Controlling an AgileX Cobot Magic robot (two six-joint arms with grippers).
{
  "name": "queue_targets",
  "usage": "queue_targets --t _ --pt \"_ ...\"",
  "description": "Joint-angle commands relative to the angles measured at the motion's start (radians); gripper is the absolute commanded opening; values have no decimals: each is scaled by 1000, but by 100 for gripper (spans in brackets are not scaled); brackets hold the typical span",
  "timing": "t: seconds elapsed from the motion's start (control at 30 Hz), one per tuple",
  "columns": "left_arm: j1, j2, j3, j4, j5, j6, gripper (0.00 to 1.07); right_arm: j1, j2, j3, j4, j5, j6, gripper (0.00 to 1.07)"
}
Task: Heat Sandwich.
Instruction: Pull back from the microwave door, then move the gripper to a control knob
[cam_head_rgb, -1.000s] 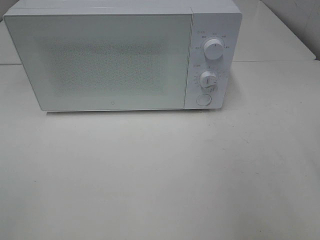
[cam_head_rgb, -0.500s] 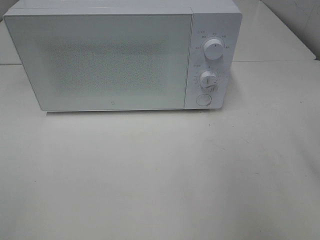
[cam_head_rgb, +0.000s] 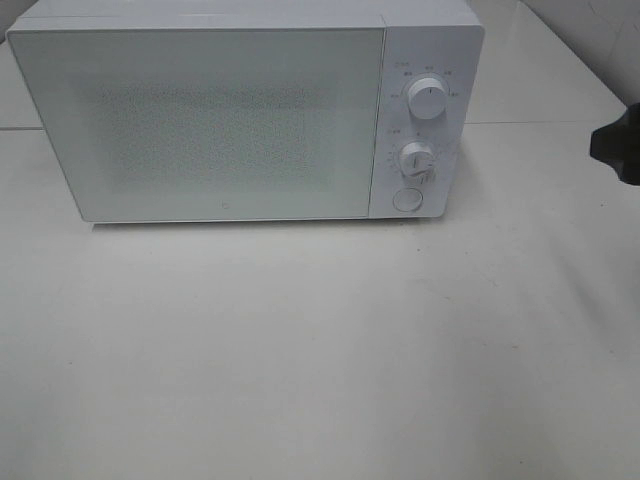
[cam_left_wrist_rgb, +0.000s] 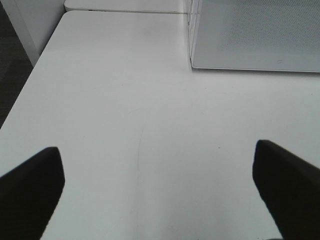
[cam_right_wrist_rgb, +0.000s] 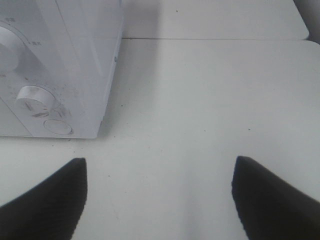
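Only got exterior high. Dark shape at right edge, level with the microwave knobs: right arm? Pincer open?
Observer: Likely the right arm. Right wrist view shows the right pincer open, holding nothing.
Operator: Facing what?
Observer: The microwave panel, seen obliquely: lower knob and round button ahead of it.
Operator: Left pincer?
Observer: Left pincer open above the table, with the lower corner of the door ahead.
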Motion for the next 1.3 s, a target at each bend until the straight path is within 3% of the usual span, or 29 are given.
queue_targets --t 0.03,0.4,0.73,0.93,1.3 --pt "3 -20 1 -7 0 -1 98 42 47 -2 -6 -84 -13 76" --pt "3 -20 1 -7 0 -1 98 166 175 -2 27 -289 -44 76" --pt "3 -20 1 -7 0 -1 98 292 264 94 326 -650 -265 76" --pt "3 -20 1 -7 0 -1 98 423 375 139 530 -880 -380 76" --pt "3 -20 1 -7 0 -1 98 602 582 136 673 -1142 -335 76"
